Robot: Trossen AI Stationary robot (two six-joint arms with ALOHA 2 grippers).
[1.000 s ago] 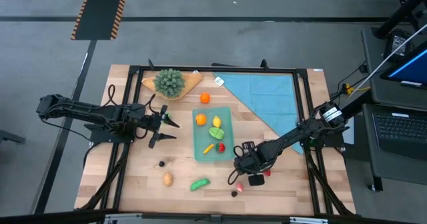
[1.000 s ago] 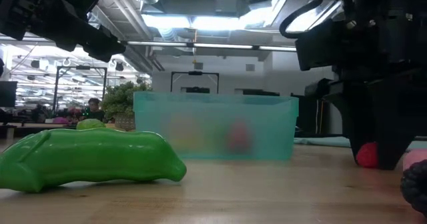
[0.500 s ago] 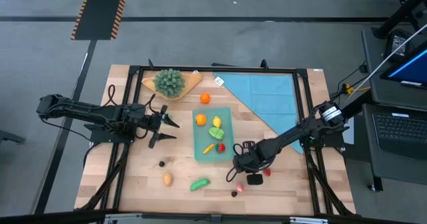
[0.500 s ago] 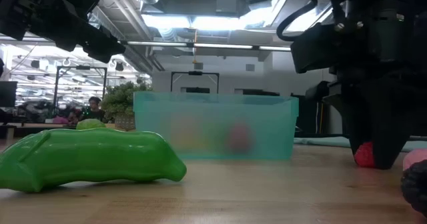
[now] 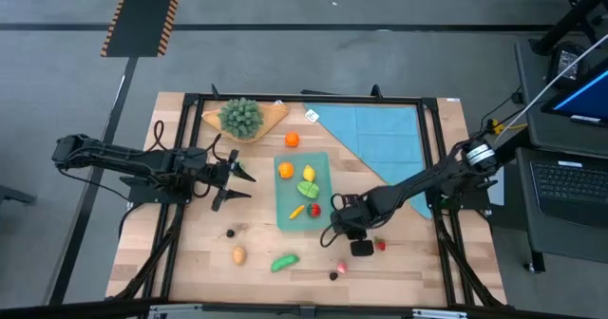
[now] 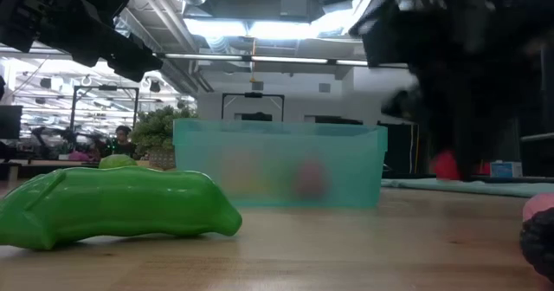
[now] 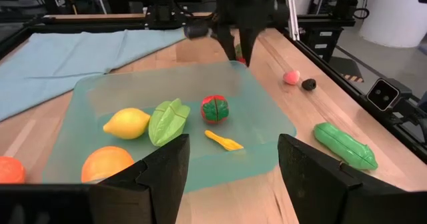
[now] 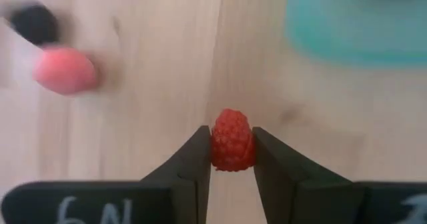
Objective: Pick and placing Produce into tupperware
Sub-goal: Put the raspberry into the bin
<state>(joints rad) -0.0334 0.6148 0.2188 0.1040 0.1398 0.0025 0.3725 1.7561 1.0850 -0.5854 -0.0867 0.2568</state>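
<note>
The right hand [image 8: 232, 159] is clamped on a red raspberry [image 8: 232, 149], held above the desk [image 5: 190, 253] just beside the tupperware's [image 5: 285, 205] near right corner. A pink fruit [image 5: 340, 265] and a dark berry [image 5: 333, 275] lie nearer the front edge. In the tupperware sit an orange [image 5: 285, 170], lemon [image 5: 309, 174], green leaf [image 5: 306, 188] and strawberry [image 5: 314, 209]. Left of it, well apart, the left hand [image 5: 239, 183] hovers with fingers apart, empty.

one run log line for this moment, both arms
right gripper: shut on raspberry, lifted beside tupperware | left gripper: open, waiting left of tupperware
</note>
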